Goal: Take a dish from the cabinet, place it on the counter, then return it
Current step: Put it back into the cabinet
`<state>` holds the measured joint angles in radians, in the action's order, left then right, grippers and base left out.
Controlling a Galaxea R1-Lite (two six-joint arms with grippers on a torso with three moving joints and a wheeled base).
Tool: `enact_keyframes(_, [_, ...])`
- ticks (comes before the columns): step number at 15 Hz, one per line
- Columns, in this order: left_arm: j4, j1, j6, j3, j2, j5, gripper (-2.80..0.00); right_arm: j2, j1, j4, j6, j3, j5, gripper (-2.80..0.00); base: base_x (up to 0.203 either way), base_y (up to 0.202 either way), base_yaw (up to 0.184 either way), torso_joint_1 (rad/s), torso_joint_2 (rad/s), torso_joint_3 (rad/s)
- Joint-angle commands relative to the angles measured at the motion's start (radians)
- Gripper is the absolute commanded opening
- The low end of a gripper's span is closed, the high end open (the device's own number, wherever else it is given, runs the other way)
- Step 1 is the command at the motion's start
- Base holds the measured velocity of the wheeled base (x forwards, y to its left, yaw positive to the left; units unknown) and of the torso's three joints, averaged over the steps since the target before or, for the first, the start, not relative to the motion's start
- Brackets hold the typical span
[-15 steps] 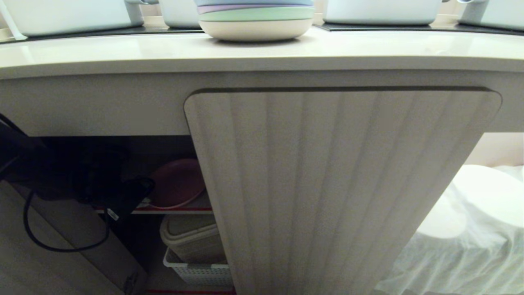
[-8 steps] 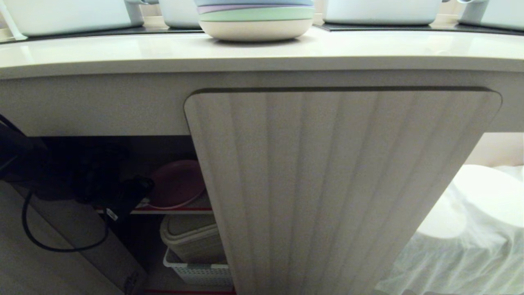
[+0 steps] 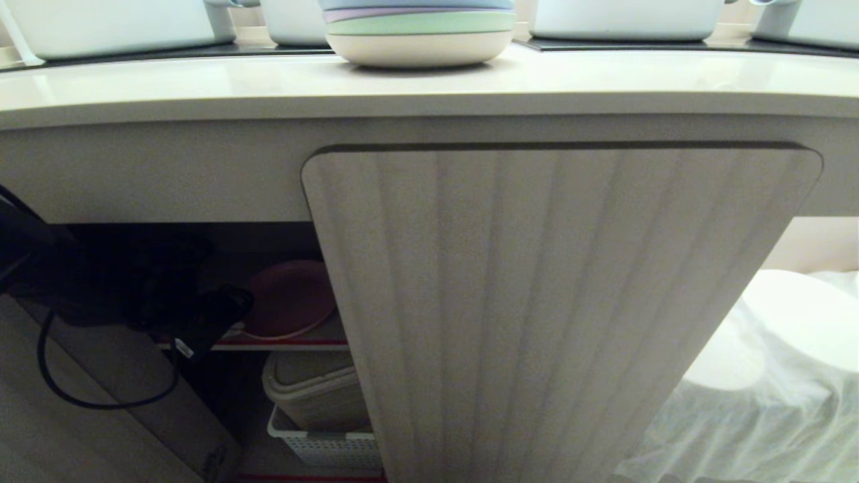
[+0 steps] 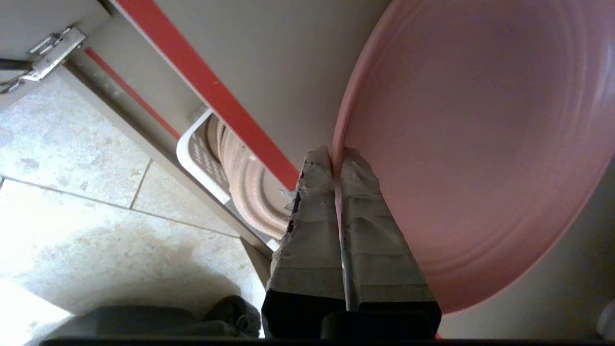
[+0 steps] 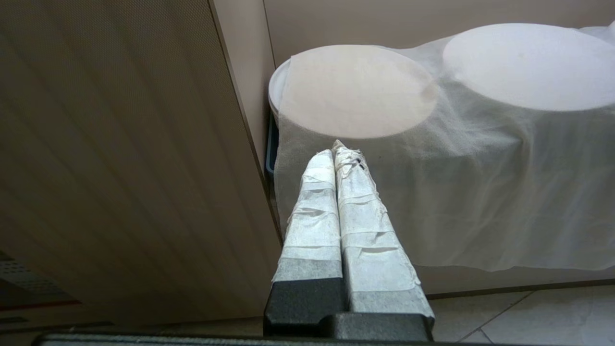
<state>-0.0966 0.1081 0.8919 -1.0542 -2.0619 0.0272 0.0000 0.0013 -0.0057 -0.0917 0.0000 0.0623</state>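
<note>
Much of the open cabinet (image 3: 564,315) interior is dark in the head view: the left arm is a black mass reaching in from the left, and the left end effector (image 4: 336,154) cannot be made out there beyond a dark shape at the shelf (image 3: 288,343) edge. The left wrist view settles it: the two taped fingers (image 4: 312,230) are pressed together on the near rim of the dish (image 4: 480,144), one above and one below, pinching it. The dish, pink and shallow, sits on the grey red-edged shelf inside the cabinet, its far side cut off by the frame in the wrist view and partly hidden behind the closed ribbed door in the head view. Whether it rests flat or is slightly raised cannot be told. Beneath the shelf a lidded beige container (image 3: 315,389) stands in a white perforated basket (image 3: 322,446), both partly hidden by the door. The right end effector (image 5: 338,149) is outside the head view; its own camera shows its taped fingers closed against each other on nothing, hanging near the door's edge before white discs (image 5: 355,91) draped in white cloth (image 5: 480,192). The surface (image 3: 268,84) above is a cream worktop with a rounded front edge, carrying a stack of pastel plates (image 3: 419,30) and pale pots cut off at the top. Pale floor tiles (image 4: 72,192) show below.
</note>
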Motion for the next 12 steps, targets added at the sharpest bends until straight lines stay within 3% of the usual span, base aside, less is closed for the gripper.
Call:
enact_keyframes(1, [0.000, -0.001, 0.004, -0.003, -0.004, 0.000, -2.80, 0.000, 0.000, 0.000, 0.000, 0.000, 0.001, -2.80, 0.000, 0.000, 0.000, 0.000, 0.00, 0.000])
enact_keyframes(12, [0.000, -0.025, 0.007, -0.011, -0.004, 0.000, -2.80, 0.000, 0.000, 0.000, 0.000, 0.000, 0.001, -2.80, 0.000, 0.000, 0.000, 0.000, 0.00, 0.000])
